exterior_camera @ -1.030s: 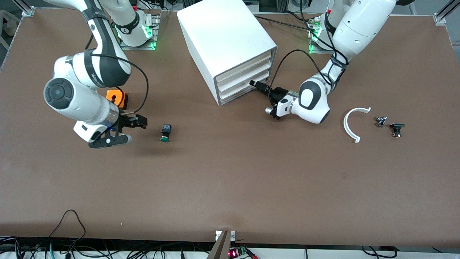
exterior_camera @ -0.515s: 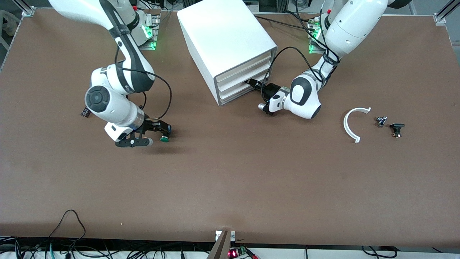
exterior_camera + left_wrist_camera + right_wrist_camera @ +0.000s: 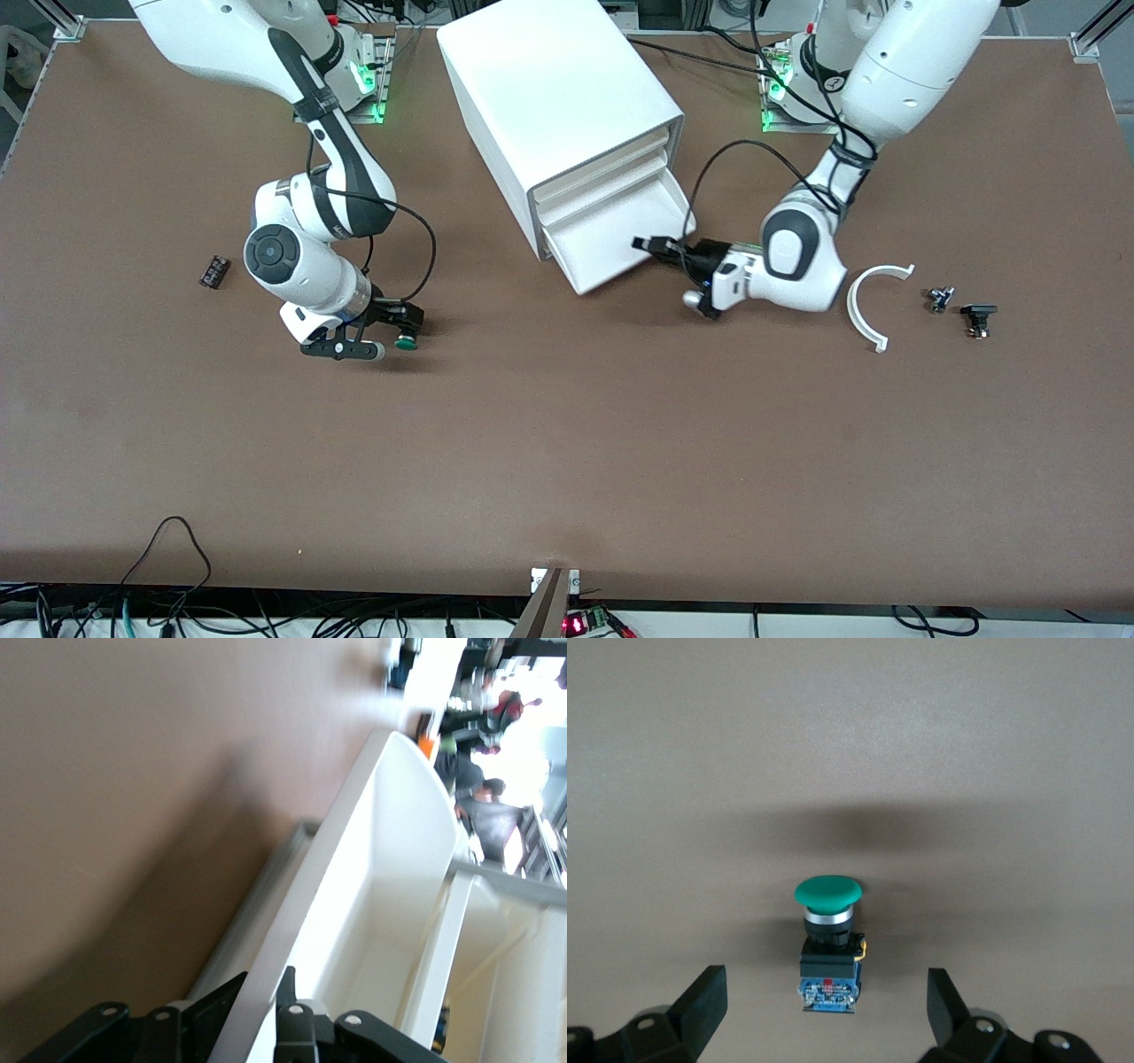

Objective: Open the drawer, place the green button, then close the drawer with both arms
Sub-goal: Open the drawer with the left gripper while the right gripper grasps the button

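Observation:
The white cabinet (image 3: 549, 89) stands at the table's robot side, and its lowest drawer (image 3: 611, 235) is pulled partly out, its tray showing nothing inside. My left gripper (image 3: 653, 245) is shut on the drawer's front wall; in the left wrist view that wall (image 3: 390, 859) runs between the fingers of the left gripper (image 3: 266, 1005). The green-capped button (image 3: 407, 342) lies on the table toward the right arm's end. My right gripper (image 3: 390, 330) is low over it and open. In the right wrist view the button (image 3: 828, 943) lies between the wide-apart fingers of the right gripper (image 3: 826, 997), untouched.
A small black part (image 3: 213, 270) lies toward the right arm's end of the table. Toward the left arm's end are a white curved piece (image 3: 870, 306) and two small dark parts (image 3: 939, 299) (image 3: 977, 317). Cables trail along the table's front edge.
My left gripper closed on the lowest drawer's front and drew it out toward the front camera. My right arm swung over to the button and now straddles it, still open.

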`<state>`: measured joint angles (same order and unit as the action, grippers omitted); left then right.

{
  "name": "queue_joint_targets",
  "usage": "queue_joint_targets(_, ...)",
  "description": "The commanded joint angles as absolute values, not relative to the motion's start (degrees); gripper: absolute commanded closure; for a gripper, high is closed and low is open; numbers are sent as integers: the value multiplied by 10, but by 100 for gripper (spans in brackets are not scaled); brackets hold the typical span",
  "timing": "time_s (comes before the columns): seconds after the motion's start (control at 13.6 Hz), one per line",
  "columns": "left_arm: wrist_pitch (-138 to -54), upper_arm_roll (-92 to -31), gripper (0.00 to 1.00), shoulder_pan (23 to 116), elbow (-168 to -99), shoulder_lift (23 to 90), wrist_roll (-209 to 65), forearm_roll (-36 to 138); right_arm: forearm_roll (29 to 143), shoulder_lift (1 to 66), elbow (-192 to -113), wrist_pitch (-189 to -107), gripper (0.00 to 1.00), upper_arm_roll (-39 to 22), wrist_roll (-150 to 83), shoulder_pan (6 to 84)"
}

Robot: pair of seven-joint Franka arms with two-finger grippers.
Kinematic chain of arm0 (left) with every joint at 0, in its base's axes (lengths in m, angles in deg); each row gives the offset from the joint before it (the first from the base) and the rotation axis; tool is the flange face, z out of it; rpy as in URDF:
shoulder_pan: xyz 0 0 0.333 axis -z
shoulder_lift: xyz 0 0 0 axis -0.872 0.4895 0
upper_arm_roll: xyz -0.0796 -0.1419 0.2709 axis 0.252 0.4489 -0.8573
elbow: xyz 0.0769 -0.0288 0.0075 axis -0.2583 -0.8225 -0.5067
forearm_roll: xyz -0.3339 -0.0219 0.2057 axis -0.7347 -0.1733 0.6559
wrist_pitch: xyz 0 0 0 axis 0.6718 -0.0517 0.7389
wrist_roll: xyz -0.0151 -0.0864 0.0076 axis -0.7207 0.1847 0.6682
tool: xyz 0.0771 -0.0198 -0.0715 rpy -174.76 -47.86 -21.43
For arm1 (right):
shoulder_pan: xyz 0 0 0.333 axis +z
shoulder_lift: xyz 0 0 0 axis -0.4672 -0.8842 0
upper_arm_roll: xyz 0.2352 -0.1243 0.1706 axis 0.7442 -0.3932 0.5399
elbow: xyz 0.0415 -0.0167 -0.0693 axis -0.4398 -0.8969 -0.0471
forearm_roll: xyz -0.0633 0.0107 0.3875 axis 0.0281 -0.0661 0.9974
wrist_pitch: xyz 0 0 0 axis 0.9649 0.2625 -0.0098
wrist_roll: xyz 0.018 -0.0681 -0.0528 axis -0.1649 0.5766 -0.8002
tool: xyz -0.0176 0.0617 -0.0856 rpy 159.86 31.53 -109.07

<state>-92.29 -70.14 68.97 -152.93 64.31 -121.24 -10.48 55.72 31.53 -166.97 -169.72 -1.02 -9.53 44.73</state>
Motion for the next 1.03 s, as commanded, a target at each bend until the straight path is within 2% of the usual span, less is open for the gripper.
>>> queue_joint_targets(0.0, -995, -728, 100, 700, -1495, 659, -1194, -108, 553, 298, -1675, -1725, 0, -9, -79, 450)
queue_joint_targets(0.07, -995, -730, 86, 700, -1492, 658, -1194, -108, 553, 291, -1676, -1734, 0, -9, -79, 451)
queue_joint_targets(0.15, -995, -730, 1, 697, -1492, 656, -1200, -109, 553, 287, -1675, -1735, 0, -9, -78, 453)
queue_joint_targets(0.37, -1006, -730, 0, 690, -1496, 630, -1195, -92, 552, 272, -1675, -1736, 0, -9, -78, 454)
queue_joint_targets(0.59, -1062, -731, 0, 682, -1501, 561, -1194, -1, 543, 260, -1676, -1745, 0, -9, -78, 467)
queue_joint_targets(0.74, -1112, -731, 0, 636, -1501, 516, -1194, 24, 532, 261, -1682, -1745, 0, -8, -78, 467)
queue_joint_targets(0.81, -1151, -731, 0, 622, -1500, 499, -1194, 24, 532, 262, -1688, -1745, 0, -8, -78, 467)
queue_joint_targets(0.96, -1172, -730, 0, 615, -1501, 490, -1194, 23, 532, 266, -1698, -1750, 1, -8, -78, 467)
